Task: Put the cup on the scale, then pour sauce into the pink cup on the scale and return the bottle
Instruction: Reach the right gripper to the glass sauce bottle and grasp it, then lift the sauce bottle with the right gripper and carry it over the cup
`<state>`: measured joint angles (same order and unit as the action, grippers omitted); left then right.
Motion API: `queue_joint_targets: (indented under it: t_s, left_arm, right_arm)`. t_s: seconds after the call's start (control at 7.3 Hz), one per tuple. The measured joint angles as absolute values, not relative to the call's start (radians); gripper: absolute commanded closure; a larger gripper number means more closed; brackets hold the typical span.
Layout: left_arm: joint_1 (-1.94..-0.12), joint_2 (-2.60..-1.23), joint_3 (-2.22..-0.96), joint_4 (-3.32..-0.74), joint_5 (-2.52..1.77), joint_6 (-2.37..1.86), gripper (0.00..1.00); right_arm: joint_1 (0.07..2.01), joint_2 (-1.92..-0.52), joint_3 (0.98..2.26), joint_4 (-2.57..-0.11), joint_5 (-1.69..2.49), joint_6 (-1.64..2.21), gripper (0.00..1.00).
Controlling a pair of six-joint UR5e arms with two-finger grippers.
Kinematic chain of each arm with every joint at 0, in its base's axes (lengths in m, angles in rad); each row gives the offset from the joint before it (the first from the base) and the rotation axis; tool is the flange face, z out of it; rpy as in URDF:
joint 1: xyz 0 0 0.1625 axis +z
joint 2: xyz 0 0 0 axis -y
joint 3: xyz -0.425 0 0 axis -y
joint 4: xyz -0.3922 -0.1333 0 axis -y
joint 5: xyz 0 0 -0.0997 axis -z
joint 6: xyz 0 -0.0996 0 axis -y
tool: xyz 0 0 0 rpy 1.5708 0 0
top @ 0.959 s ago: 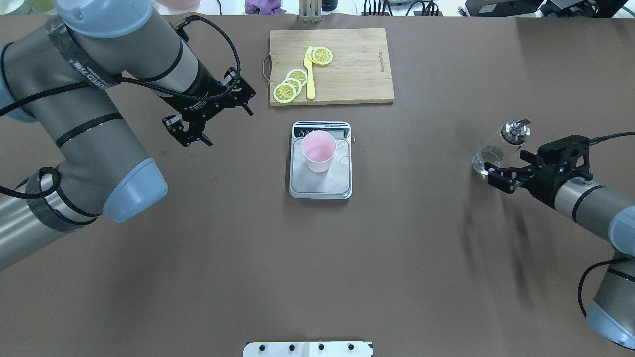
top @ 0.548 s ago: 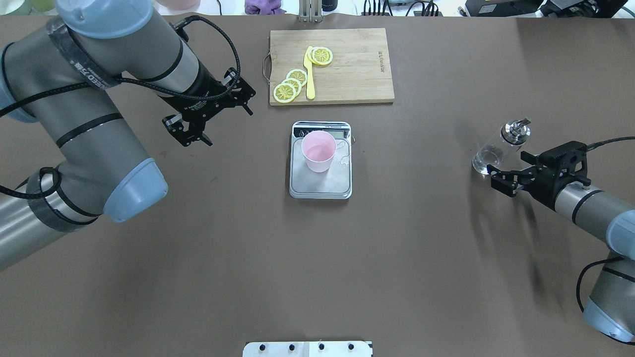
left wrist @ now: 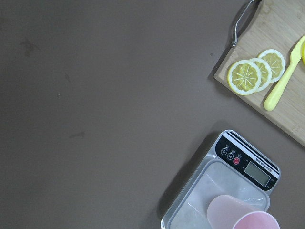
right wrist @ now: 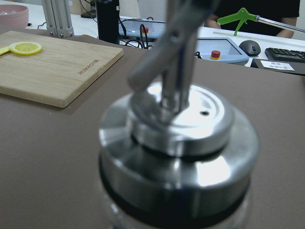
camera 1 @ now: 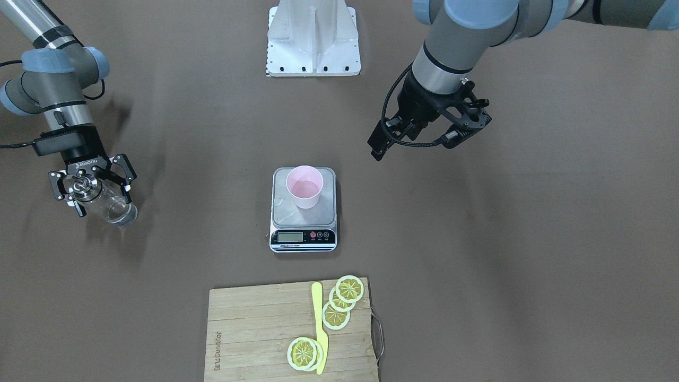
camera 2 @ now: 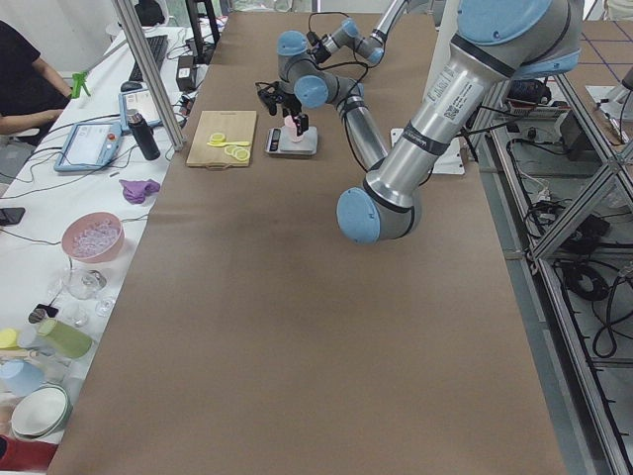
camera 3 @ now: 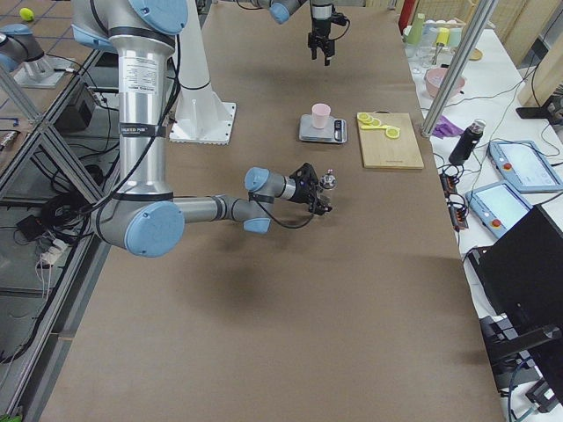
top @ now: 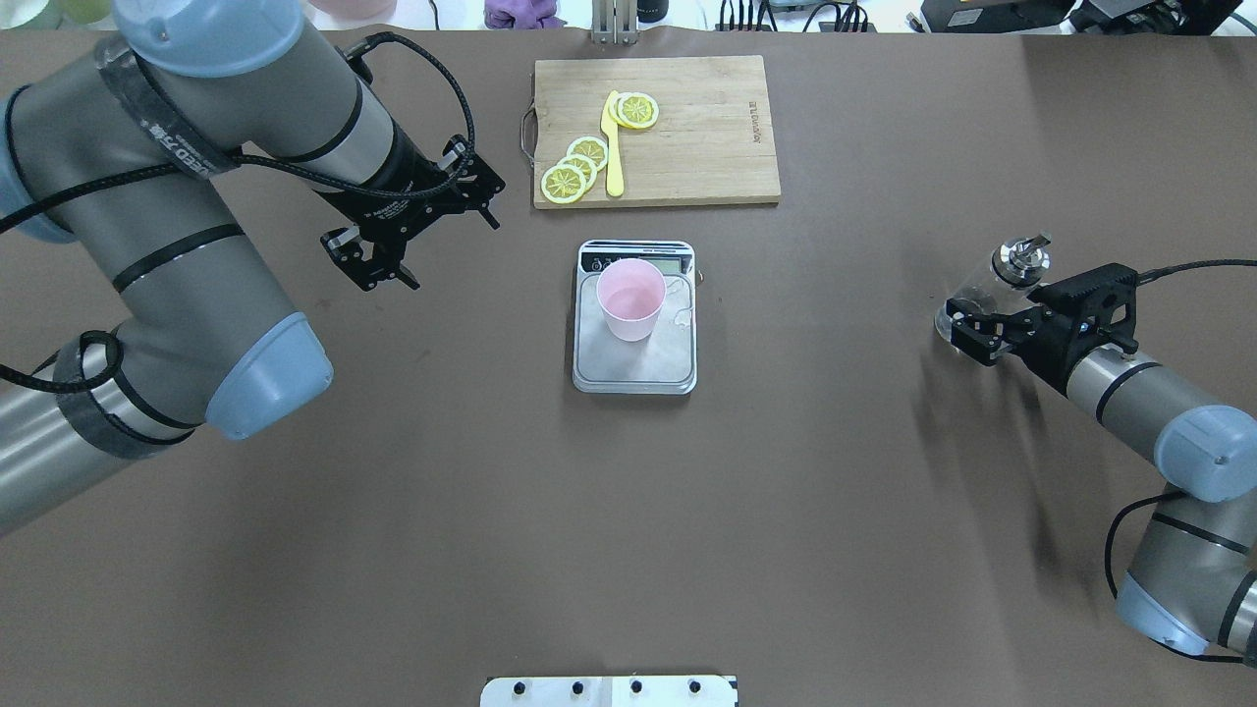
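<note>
Brown bench (top: pixel 628 540), nothing fancy. Right claw (top: pixel 964 332) is spread wide with the bottle (top: pixel 985 288) standing between its fingers, not pinched yet by the look of it, so I'd say it's lined up for the grab. Further out, the cup (top: pixel 631 299) already sits on the scale (top: pixel 638 368). Left claw (camera 1: pixel 416 143), wide too, hangs beyond that, out of the pour's way.

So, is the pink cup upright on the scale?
Upright: the cup stands mouth up on the scale, on its steel platform.

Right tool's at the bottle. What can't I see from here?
- Small steel digital scale's display figures: none readable, even close up in the left wrist view.
- Clear glass bottle's liquid level: right tool covers it overhead; right wrist view blurred, filled by metal cap.
- Left tool: outside its wrist view.
</note>
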<state>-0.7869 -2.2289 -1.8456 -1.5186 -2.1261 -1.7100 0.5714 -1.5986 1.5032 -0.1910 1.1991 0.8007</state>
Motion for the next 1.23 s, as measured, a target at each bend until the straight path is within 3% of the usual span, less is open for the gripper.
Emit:
queue_joint_targets:
  t_s: [0.41,0.55,0.68,0.82,0.96,1.1,1.23]
  left_arm:
    - [-0.787,-2.230,-1.844,-1.519,-2.126,-1.710,0.02]
    - [-0.787,-2.229,-1.844,-1.519,-2.126,-1.710,0.02]
    - [-0.787,-2.229,-1.844,-1.519,-2.126,-1.710,0.02]
    - [-0.787,-2.230,-1.844,-1.519,-2.127,-1.710,0.02]
    - [-0.787,-2.229,-1.844,-1.519,-2.127,-1.709,0.02]
    - [-0.787,-2.229,-1.844,-1.519,-2.128,-1.709,0.02]
    - [-0.787,-2.230,-1.844,-1.519,-2.128,-1.710,0.02]
  right_arm:
    - [0.572,-1.595,1.500,-0.189,1.195,0.802,0.09]
    - [0.572,-1.596,1.500,-0.189,1.194,0.803,0.16]
    - [0.572,-1.597,1.501,-0.188,1.190,0.806,0.30]
    - [0.572,-1.597,1.504,-0.187,1.185,0.810,0.51]
    - [0.571,-1.596,1.507,-0.184,1.179,0.814,0.85]
    - [0.570,-1.594,1.510,-0.183,1.175,0.816,1.00]
    - [0.570,-1.594,1.516,-0.181,1.174,0.817,1.00]
